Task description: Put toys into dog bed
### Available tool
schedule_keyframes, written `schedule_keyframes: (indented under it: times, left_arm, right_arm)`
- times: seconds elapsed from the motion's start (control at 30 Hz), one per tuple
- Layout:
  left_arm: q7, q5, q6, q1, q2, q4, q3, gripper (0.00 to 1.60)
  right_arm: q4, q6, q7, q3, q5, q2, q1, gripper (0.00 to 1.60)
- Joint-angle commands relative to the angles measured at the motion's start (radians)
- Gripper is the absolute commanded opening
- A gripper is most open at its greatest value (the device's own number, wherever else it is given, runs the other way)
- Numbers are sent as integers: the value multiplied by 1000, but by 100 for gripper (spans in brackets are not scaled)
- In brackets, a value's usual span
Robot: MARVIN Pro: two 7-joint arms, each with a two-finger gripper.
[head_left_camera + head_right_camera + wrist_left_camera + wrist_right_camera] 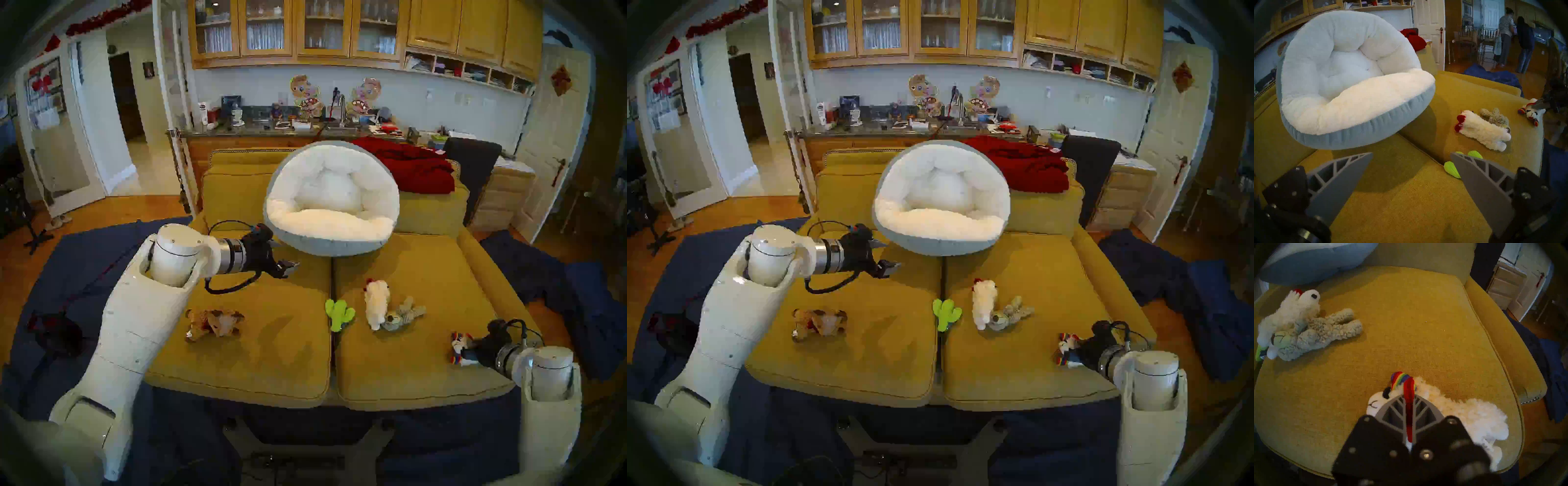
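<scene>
The dog bed (330,203), fluffy white inside and pale grey-blue outside, leans tilted against the sofa back. On the yellow seat cushions lie a brown reindeer (213,322), a lime-green cactus (339,314), a fluffy white animal (376,302) and, touching it, a grey-beige floppy animal (403,315). My left gripper (285,264) hovers open and empty over the left cushion, just below the bed's front rim (1373,125). At the right front corner my right gripper (1409,395) is shut on the small white-and-rainbow toy (1466,417), pinching its red strip.
A red blanket (407,166) lies on the sofa back to the right, and a dark chair stands behind it. Dark blue blankets (84,271) cover the floor on both sides. A cluttered counter (288,125) stands behind the sofa. Two people (1515,39) stand in the far room.
</scene>
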Motion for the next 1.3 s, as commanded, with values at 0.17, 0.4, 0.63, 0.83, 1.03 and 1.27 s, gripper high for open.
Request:
schedule_keyframes:
  times: [0.17,0.4,0.63,0.83,1.03,1.27]
  left_arm:
    - [0,-1,-4,-30,-1,-20,-8,160]
    - [0,-1,-5,-30,-1,-20,-9,160]
    - [0,-1,-5,-30,-1,-20,-9,160]
    - [1,-1,-5,-30,-1,-20,-9,160]
    - [1,-1,-5,-29,-1,-20,-9,160]
    - [1,-1,-5,-30,-1,-20,-9,160]
  right_arm:
    - [-162,-76,61,13,60,-14,1,0]
    - [-240,-101,82,-15,70,-20,8,0]
    - [-312,-103,78,-110,55,-25,42,0]
    - [-295,-119,35,-264,0,-18,131,0]
    - [-258,-122,-18,-376,-43,-22,188,0]
    - [-210,-125,-82,-466,-81,-37,245,0]
